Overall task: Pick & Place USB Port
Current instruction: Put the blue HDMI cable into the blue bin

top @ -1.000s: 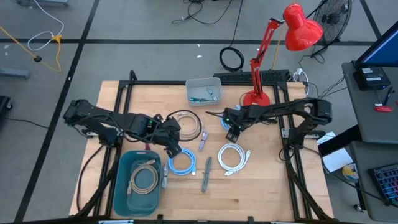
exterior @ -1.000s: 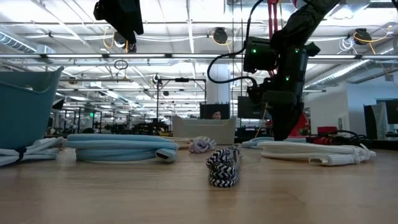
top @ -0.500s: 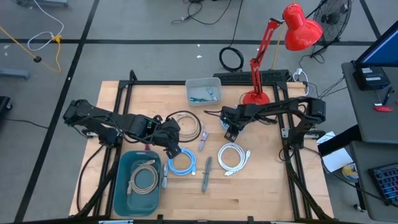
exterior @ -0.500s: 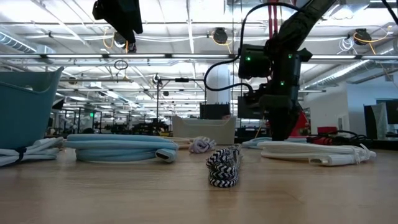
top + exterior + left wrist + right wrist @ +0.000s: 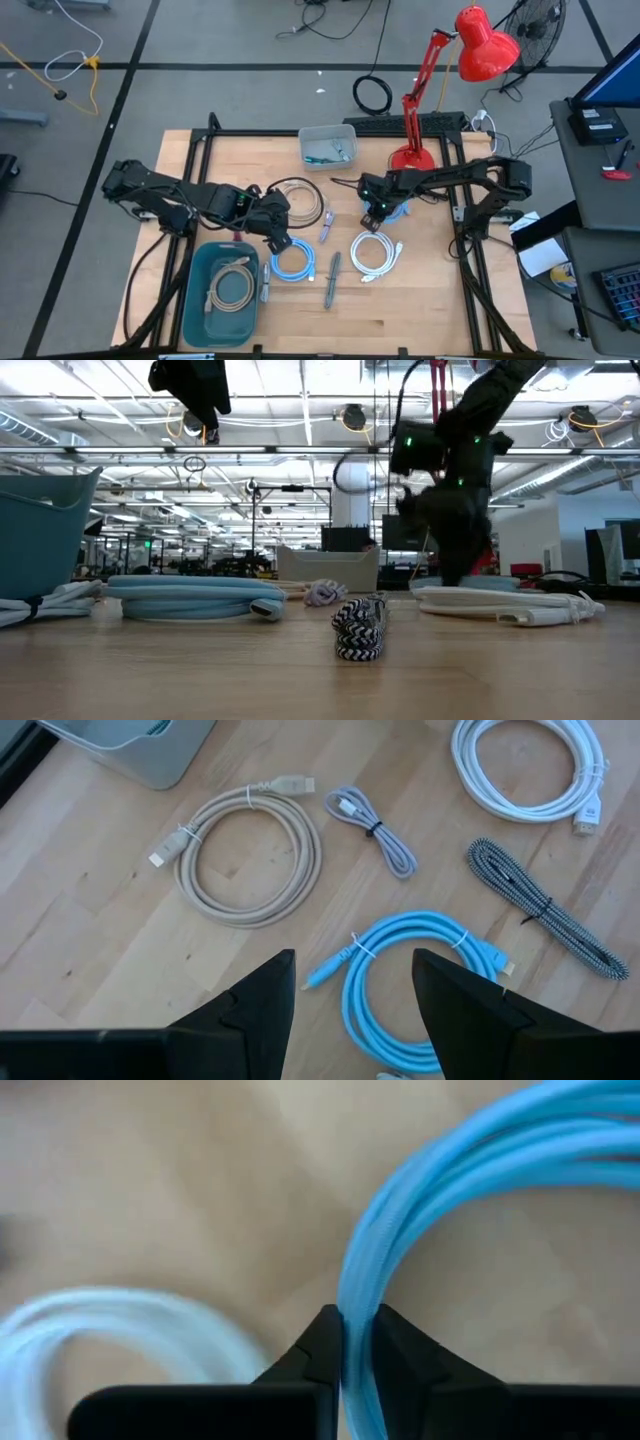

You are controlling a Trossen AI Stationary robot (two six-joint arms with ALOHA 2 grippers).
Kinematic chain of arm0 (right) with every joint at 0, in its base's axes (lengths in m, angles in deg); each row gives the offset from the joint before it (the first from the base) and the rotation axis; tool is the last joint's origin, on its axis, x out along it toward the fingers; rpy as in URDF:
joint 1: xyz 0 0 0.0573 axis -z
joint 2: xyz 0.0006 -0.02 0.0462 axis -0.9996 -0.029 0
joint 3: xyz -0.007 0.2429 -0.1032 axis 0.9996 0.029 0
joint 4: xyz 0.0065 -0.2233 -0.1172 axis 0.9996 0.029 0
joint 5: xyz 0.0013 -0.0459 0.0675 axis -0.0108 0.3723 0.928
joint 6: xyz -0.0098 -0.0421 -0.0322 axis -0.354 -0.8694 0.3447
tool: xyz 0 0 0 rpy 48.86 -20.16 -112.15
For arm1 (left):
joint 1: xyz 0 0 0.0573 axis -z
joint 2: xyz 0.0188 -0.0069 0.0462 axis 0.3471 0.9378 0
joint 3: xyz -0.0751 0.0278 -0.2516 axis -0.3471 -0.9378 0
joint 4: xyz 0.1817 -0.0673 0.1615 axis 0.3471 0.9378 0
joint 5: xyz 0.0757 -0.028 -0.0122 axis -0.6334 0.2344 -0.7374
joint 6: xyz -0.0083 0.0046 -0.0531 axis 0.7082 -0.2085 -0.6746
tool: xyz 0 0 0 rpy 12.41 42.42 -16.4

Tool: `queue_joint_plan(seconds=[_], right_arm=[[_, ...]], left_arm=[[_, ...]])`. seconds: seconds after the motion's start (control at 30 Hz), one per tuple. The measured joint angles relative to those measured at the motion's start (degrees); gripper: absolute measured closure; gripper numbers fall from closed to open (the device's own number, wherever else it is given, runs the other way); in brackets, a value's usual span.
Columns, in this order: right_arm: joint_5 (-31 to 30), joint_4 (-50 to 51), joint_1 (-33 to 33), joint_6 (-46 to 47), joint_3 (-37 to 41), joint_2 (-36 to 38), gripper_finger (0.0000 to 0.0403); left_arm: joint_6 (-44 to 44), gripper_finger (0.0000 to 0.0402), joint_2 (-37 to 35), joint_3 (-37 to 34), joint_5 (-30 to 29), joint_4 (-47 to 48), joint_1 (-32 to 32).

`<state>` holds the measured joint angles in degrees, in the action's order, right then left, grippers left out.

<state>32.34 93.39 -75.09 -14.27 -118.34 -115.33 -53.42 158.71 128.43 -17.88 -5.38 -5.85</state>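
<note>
Right wrist view: fingers pinch a light blue cable

Right wrist view shows the right gripper [image 5: 345,1342] closed on a light blue cable coil [image 5: 420,1210]; the strand runs tightly between its two dark fingers [image 5: 322,1342]. Just beside the jaws, on the wooden table [image 5: 150,1170], lies a white cable coil [image 5: 120,1330], blurred here. From above, this gripper [image 5: 377,208] is near the middle of the table, with the white coil [image 5: 374,252] just in front of it and the red lamp [image 5: 440,80] behind it. It seems that the held coil is a little raised, but I cannot tell this surely.

The left gripper [image 5: 352,995] hangs with its jaws apart and nothing between them. Under it lies another blue cable coil [image 5: 420,985]; further out are a beige coil [image 5: 250,860], a small grey cable [image 5: 375,830] and a braided black-white cable [image 5: 540,910]. The teal bin [image 5: 222,292] is near this gripper and holds one more beige coil [image 5: 232,288].
</note>
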Motion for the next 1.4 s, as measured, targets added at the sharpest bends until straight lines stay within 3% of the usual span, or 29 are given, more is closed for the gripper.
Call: queue_joint_plan(seconds=[0.4, 0.67, 0.93, 1.07, 1.2, 1.3, 1.4], right_arm=[[-0.06, -7.75, -0.14, 8.34, -0.49, 16.73, 0.0377], [6.37, -26.44, -2.03, 15.16, -0.52, 23.42, 0.0377], [11.18, -50.91, -6.03, 21.1, -0.6, 24.17, 0.0377], [11.14, -65.04, -8.7, 22.5, -0.6, 24.17, 0.0377], [11.27, -81.98, -11.56, 22.38, -0.6, 24.17, 0.0377], [11.21, -92.64, -13.51, 20.92, -0.62, 24.24, 0.0377], [11.09, -96.72, -14.93, 18.93, -0.73, 24.25, 0.0377]], left_arm=[[-0.78, 0.0195, 0.0, 0.0, -2.4, -0.1, 0.0], [-5.72, 0.0195, 0.0, 0.0, -5.81, 3.19, -1.45], [-8.12, 0.0195, -1.46, -3.32, -7.84, 1.54, -3.18], [-6.23, 0.0203, -5.52, -10.56, -4.25, -9.59, -4.48], [-3.12, 0.0237, -12.21, -20.78, 1.65, -29.76, -5.83], [-1.04, 0.0262, -17.4, -28.39, 8.85, -50.31, -8.05], [-0.11, 0.0275, -20.56, -34.78, 17.81, -75.51, -11.0]])
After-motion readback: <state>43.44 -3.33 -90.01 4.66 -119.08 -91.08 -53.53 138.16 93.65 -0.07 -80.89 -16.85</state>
